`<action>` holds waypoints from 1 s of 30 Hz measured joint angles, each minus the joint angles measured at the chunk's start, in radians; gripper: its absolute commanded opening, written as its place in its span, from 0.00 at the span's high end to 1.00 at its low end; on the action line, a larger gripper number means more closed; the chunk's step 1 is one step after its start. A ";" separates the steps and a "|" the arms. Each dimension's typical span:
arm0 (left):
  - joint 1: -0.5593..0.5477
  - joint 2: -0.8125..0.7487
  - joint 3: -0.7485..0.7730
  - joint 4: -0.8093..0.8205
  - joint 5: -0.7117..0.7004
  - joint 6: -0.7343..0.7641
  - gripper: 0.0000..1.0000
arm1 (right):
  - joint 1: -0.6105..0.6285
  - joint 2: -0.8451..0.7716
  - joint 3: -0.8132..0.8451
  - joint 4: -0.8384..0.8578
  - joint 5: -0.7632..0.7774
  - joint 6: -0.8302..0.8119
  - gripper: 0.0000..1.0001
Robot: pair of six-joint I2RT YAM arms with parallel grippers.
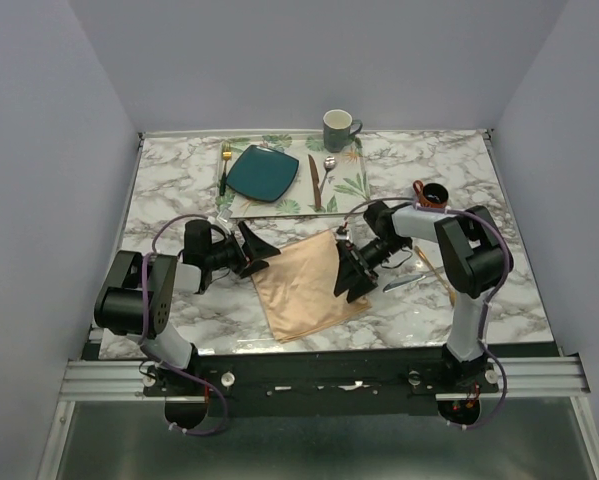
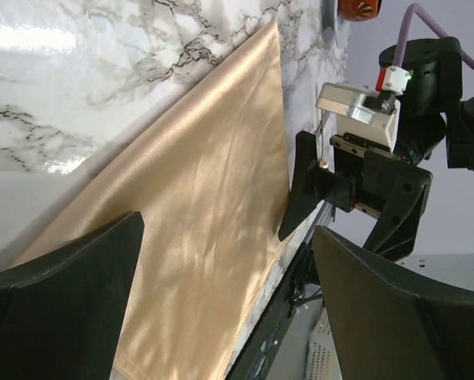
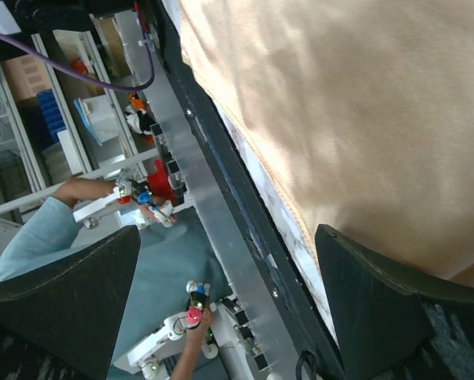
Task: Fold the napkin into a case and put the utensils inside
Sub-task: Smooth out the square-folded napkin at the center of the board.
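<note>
Peach-tan cloth, the napkin, lies folded on the marble table at the middle of its near edge, turned a little so one corner points toward the far edge. My left gripper sits at the napkin's far left side, jaws spread wide with nothing between them. My right gripper faces it from the napkin's right side, just as wide and just as empty. I cannot tell whether either touches the cloth. The silver knife lies on bare marble just right of the right gripper, and the gold spoon is beside it toward the right edge, both off the napkin. Toward the far edge a leaf-patterned tray carries a teal plate
</note>
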 measured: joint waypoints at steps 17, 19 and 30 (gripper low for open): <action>0.000 -0.107 -0.005 -0.180 -0.041 0.144 0.01 | -0.044 0.058 0.054 -0.128 0.097 -0.138 0.06; -0.005 -0.156 0.026 -0.264 -0.052 0.206 0.01 | -0.045 0.041 0.074 -0.147 0.124 -0.155 0.11; -0.339 -0.678 0.192 -0.811 -0.307 1.233 0.07 | -0.046 -0.104 0.180 -0.110 0.404 -0.098 0.24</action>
